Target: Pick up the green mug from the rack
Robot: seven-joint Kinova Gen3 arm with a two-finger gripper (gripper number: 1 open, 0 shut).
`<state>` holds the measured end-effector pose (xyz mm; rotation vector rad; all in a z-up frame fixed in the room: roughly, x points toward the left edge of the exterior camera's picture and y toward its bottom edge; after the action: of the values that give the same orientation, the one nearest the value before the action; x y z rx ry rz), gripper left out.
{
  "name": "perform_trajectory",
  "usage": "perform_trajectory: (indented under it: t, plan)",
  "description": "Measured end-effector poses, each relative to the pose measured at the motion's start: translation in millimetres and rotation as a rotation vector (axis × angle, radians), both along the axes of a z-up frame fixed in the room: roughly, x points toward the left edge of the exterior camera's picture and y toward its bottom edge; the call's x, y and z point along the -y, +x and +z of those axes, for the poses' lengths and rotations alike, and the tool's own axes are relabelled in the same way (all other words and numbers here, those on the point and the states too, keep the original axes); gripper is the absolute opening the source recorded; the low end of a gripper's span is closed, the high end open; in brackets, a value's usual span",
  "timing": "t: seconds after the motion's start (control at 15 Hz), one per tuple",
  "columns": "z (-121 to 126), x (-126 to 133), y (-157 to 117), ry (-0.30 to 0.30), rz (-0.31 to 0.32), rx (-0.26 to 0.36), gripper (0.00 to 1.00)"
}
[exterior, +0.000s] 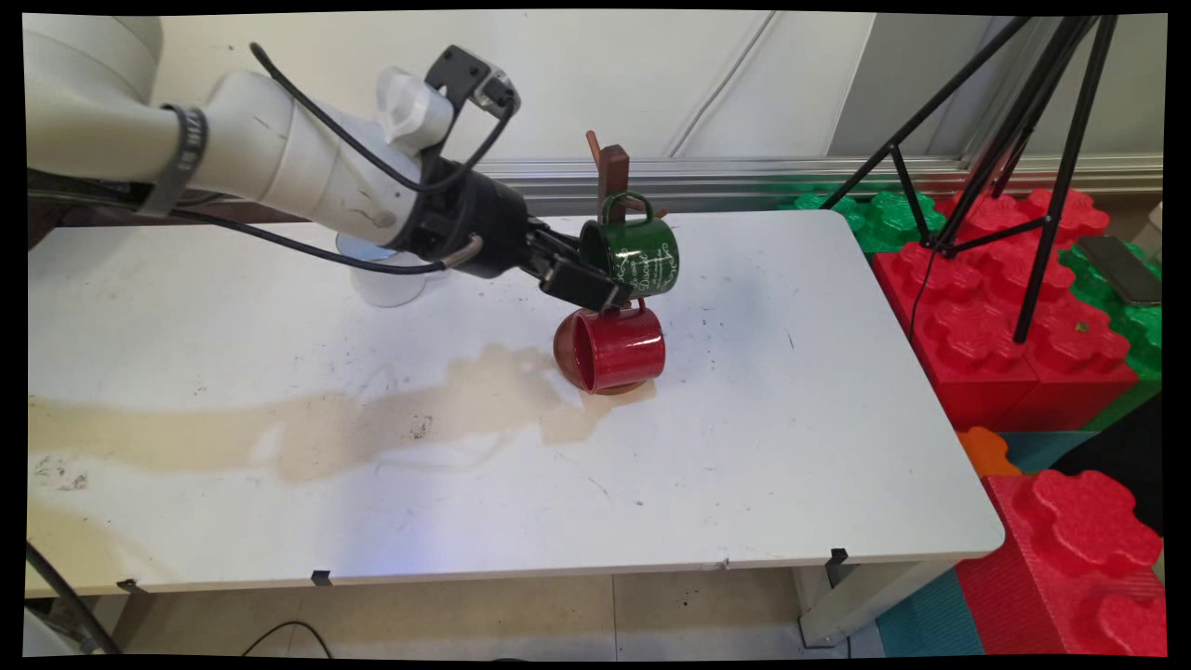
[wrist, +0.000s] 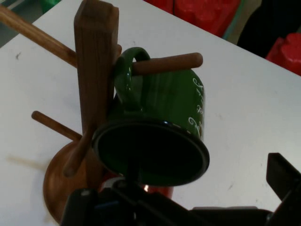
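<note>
On the white worktop (exterior: 744,447), a green mug (exterior: 633,253) hangs on the wooden mug tree (wrist: 94,84); gripper (exterior: 586,284) fingers spread, released, above a red mug (exterior: 614,349).

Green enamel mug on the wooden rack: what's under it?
Under the green enamel mug with white lettering, a red enamel mug hangs sideways above the wooden rack's round base. The hand covers the red mug's handle and peg.

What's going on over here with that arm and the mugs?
A white robot arm reaches its end effector right up to a green mug that hangs by its handle on a peg of a wooden mug tree. A red mug sits lower on the same stand, above the white table.
</note>
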<state>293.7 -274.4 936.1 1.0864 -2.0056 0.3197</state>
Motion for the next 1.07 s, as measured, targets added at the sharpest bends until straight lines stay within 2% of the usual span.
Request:
perform_trajectory:
  t: [1.07]
  plan:
    - [-25, 15, -28, 0.020, 0.093, -0.093, 1.00]
